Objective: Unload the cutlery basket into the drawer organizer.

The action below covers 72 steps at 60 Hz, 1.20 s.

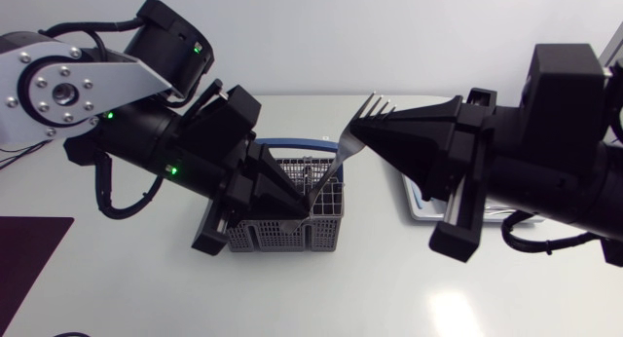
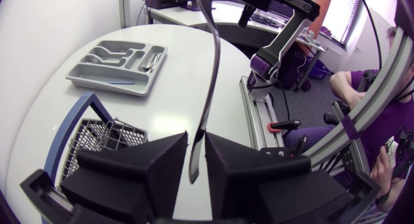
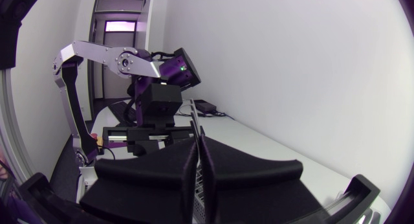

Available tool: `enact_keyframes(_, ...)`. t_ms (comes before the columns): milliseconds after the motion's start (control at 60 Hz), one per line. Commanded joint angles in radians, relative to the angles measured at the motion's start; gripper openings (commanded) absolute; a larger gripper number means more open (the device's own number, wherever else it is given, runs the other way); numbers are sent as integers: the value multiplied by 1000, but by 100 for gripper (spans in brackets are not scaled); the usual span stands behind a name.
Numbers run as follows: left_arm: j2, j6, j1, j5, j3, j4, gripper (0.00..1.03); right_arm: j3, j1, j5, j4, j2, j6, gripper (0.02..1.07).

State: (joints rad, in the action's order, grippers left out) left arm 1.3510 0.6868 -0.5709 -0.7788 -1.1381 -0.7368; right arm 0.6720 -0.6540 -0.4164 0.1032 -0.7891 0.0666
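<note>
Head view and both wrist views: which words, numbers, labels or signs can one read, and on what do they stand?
None: no text can be read in any view.
The cutlery basket, the fork, the drawer organizer and the left arm carry no legible word, number or label.
The green dots on the left arm are lights, not signs.

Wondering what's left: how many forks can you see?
1: the fork, tines up, between the left tool above the basket and the right tool. More may hide inside.
</note>
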Motion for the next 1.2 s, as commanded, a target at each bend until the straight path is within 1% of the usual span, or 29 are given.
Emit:
enact_keyframes(0,19,43,6,-30,-26,-29,16,5,-15,-7,-3,13,-25,8)
enact_keyframes(83,34,99,5,-54,-37,-93,13,8,-16,-9,-3,13,-25,8)
enact_keyframes(200,57,145,6,-77,-61,-157,9,8,-18,-9,-2,13,-25,8)
enact_keyframes(350,63,142,23,-77,-71,-157,6,3,-18,8,0,16,-27,8)
enact_keyframes(383,63,137,23,-77,-80,-157,6,0,-18,18,-2,22,-27,18)
enact_keyframes(433,60,132,28,-73,-84,-157,6,-5,-16,30,-2,34,-27,38)
enact_keyframes(467,54,129,31,-59,-86,-154,6,-8,-15,41,-2,42,-25,53)
enact_keyframes(500,50,117,31,-34,-88,-151,6,-11,-15,45,-5,48,-25,63)
enact_keyframes(533,42,102,29,-17,-88,-145,6,-12,-15,59,-8,56,-25,69)
enact_keyframes(583,31,74,29,3,-84,-122,6,-18,-13,79,-13,74,-25,74)
enact_keyframes(650,7,13,28,58,-60,-55,6,-28,-6,90,-14,96,-25,74)
enact_keyframes(667,-1,-15,25,87,-46,-18,6,-32,-1,103,-14,102,-27,74)
enact_keyframes(700,-7,-53,19,113,-32,25,6,-37,2,119,-13,106,-36,74)
enact_keyframes(767,-21,-115,-11,207,-11,102,6,-42,34,134,-2,103,-77,73)
enact_keyframes(817,-27,-144,-27,240,-2,137,6,-43,59,134,1,99,-100,73)
enact_keyframes(833,-32,-164,-44,280,1,163,6,-43,65,134,1,94,-110,73)
enact_keyframes(867,-33,-181,-63,322,3,183,6,-42,67,134,1,88,-128,73)
enact_keyframes(883,-35,-198,-80,355,3,203,6,-42,67,136,1,85,-134,73)
enact_keyframes(933,-36,-219,-93,391,1,223,6,-42,67,145,3,76,-152,73)
enact_keyframes(967,-36,-242,-113,435,1,252,6,-42,65,163,10,65,-168,73)
enact_keyframes(983,-36,-244,-116,443,1,255,6,-42,63,168,13,60,-177,73)
enact_keyframes(1050,-36,-267,-142,516,1,286,6,-40,44,185,26,31,-186,73)
enact_keyframes(1100,-36,-274,-155,541,3,300,7,-35,13,206,33,5,-186,73)
enact_keyframes(1117,-36,-282,-164,569,3,312,7,-32,8,209,35,-2,-186,72)
enact_keyframes(1183,-35,-291,-190,625,5,338,7,-15,4,214,39,-45,-189,72)
